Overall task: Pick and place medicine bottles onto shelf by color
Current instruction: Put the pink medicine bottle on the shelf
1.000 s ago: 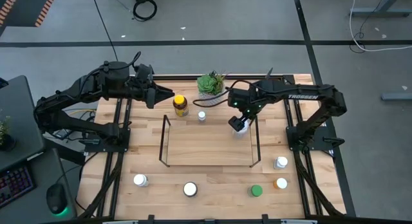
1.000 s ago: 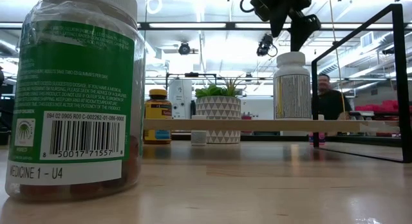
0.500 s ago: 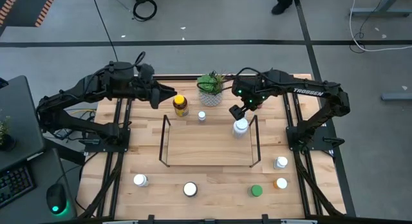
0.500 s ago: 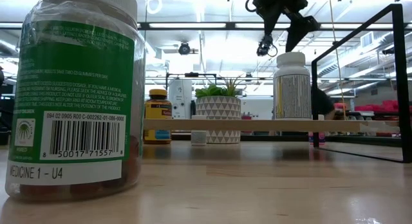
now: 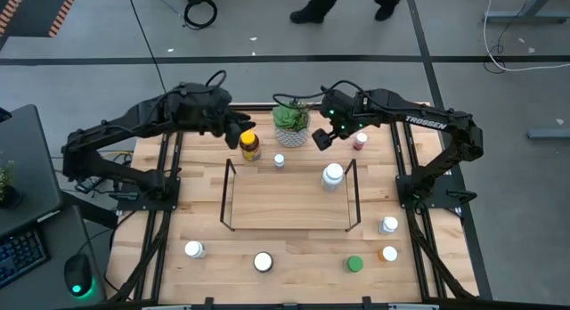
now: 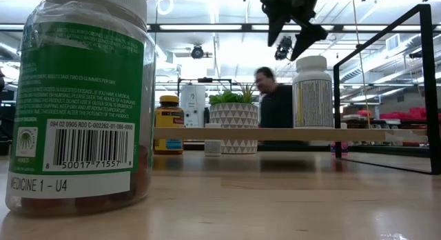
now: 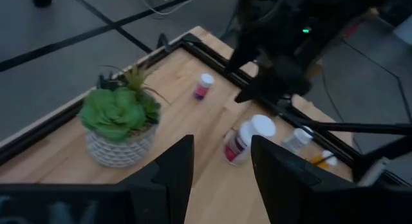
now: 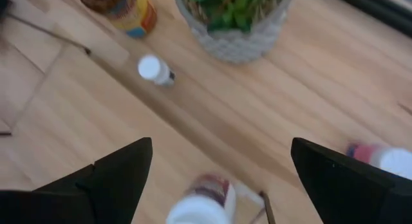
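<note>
A white bottle (image 5: 332, 175) stands upright on the wooden floor of the black wire shelf (image 5: 289, 196), at its far right corner; it also shows in the low view (image 6: 313, 92). My right gripper (image 5: 322, 137) hangs open above and beyond it, toward the plant. My left gripper (image 5: 237, 135) is open and empty, just left of the amber yellow-capped bottle (image 5: 250, 145). A small white bottle (image 5: 279, 160) and a pinkish bottle (image 5: 360, 141) stand on the table behind the shelf. At the front stand two white bottles (image 5: 193, 249) (image 5: 263, 261), a green-capped one (image 5: 354, 264), an orange-capped one (image 5: 388, 254) and another white one (image 5: 388, 225).
A potted green plant (image 5: 291, 117) stands at the far edge between the two grippers. The shelf's upright wire end loops (image 5: 354, 194) rise beside the white bottle. A person (image 6: 272, 105) walks in the room behind the table.
My right gripper has left the white bottle, risen and gone toward the far edge and the plant; the bottle stays upright on the shelf. My left arm has reached toward the table's right, toward the amber bottle.
</note>
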